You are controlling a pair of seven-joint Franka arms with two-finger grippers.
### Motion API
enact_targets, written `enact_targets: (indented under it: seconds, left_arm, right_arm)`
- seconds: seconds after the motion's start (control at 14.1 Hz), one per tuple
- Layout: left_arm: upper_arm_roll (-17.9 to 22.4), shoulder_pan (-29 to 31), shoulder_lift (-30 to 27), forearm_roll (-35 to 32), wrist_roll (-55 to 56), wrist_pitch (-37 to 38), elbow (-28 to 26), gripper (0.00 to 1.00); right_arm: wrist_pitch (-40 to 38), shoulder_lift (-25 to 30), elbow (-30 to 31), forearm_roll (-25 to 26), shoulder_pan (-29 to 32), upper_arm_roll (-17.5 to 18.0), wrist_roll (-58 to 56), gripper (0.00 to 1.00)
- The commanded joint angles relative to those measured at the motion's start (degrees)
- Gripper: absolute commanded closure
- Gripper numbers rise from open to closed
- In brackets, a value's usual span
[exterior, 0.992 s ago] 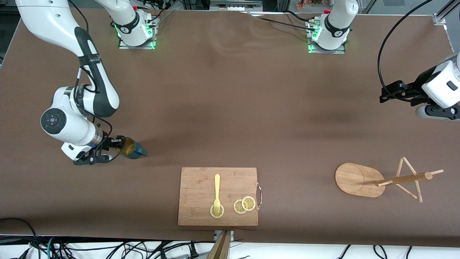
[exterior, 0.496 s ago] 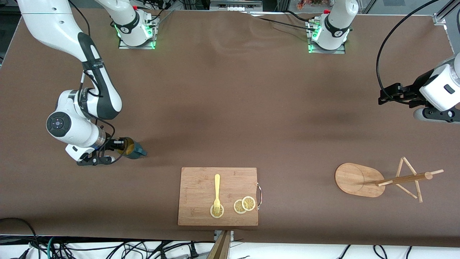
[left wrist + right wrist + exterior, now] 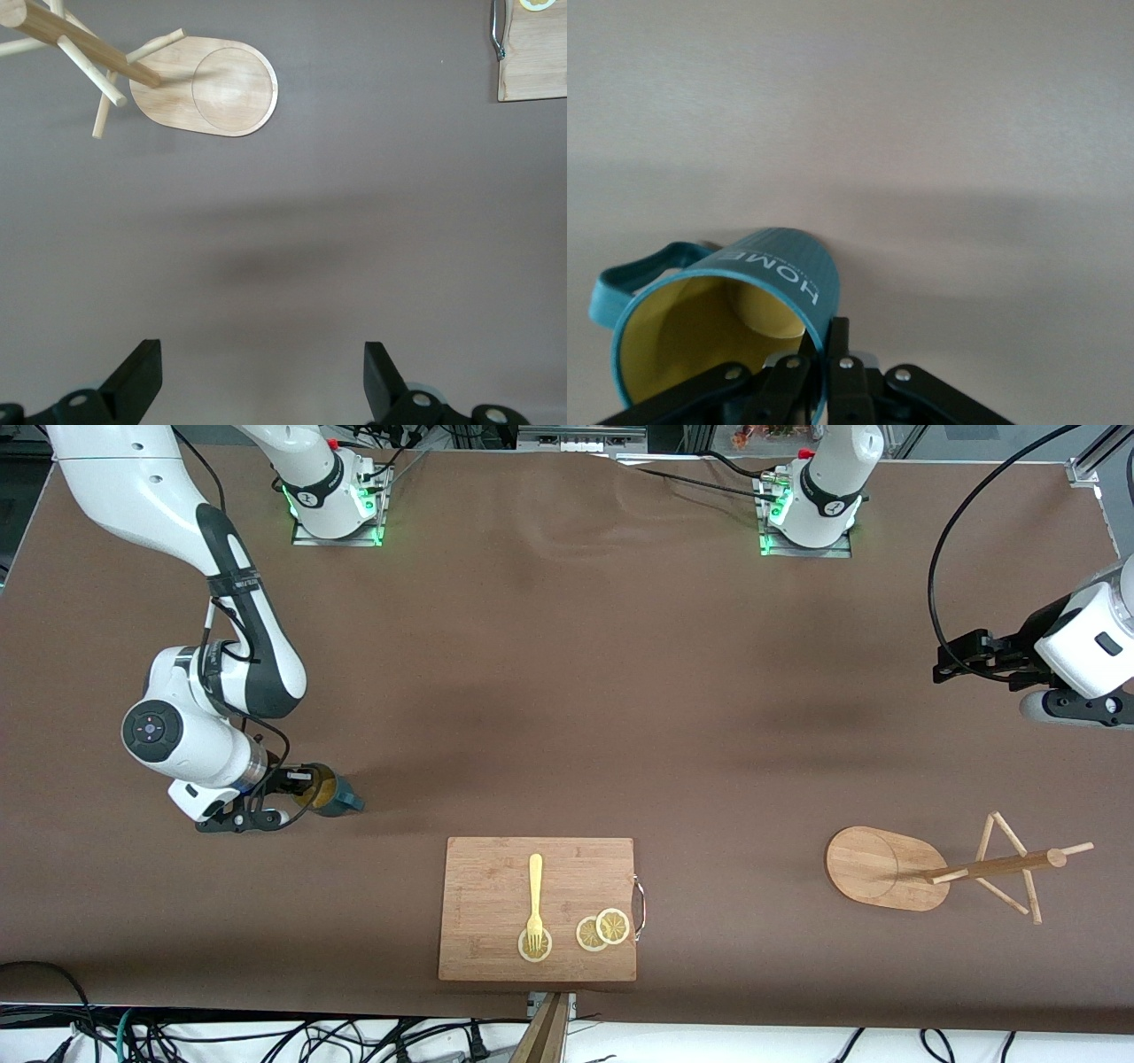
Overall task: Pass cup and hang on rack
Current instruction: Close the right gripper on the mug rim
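The dark teal cup (image 3: 335, 796) with a yellow inside is at the right arm's end of the table, its handle pointing away from the gripper. My right gripper (image 3: 301, 792) is shut on the cup's rim, one finger inside the cup (image 3: 757, 279) and one finger outside. In the right wrist view the right gripper (image 3: 824, 343) pinches the teal wall. The wooden rack (image 3: 889, 868) stands near the left arm's end of the table, also seen as the rack (image 3: 213, 84) in the left wrist view. My left gripper (image 3: 950, 662) hangs open over bare table, and the left wrist view shows the left gripper (image 3: 263, 372) with nothing between its fingers.
A wooden cutting board (image 3: 496, 886) lies near the front edge at mid-table, carrying a yellow fork (image 3: 535, 895) and lemon slices (image 3: 603, 930). A corner of the cutting board (image 3: 536, 62) shows in the left wrist view. Brown cloth covers the table.
The right gripper's fingers have closed onto the cup's rim while the right arm's wrist shifted slightly toward the cup. The left arm drifted a little, then held still.
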State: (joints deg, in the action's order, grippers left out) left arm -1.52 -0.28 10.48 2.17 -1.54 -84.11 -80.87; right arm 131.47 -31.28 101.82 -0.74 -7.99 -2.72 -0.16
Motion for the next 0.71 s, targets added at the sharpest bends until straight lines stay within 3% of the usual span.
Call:
enact_targets:
  seconds: [0.0, 0.43, 0.64]
  left_arm:
    - [0.0, -0.3, 0.9, -1.3, 0.0, 0.4, 1.8, 0.0]
    - [0.0, -0.4, 1.2, -1.2, 0.0, 0.4, 1.8, 0.0]
    - [0.0, -0.2, 1.2, -0.7, 0.0, 0.4, 1.7, 0.0]
  right_arm:
    - [-0.7, 1.0, -0.7, -0.7, -0.1, 1.7, 0.0, 0.95]
    - [-9.6, 1.9, -7.7, -0.7, -1.5, 9.0, 1.5, 0.95]
    - [-12.5, 1.8, -10.8, -0.6, -7.8, 9.4, 7.0, 0.95]
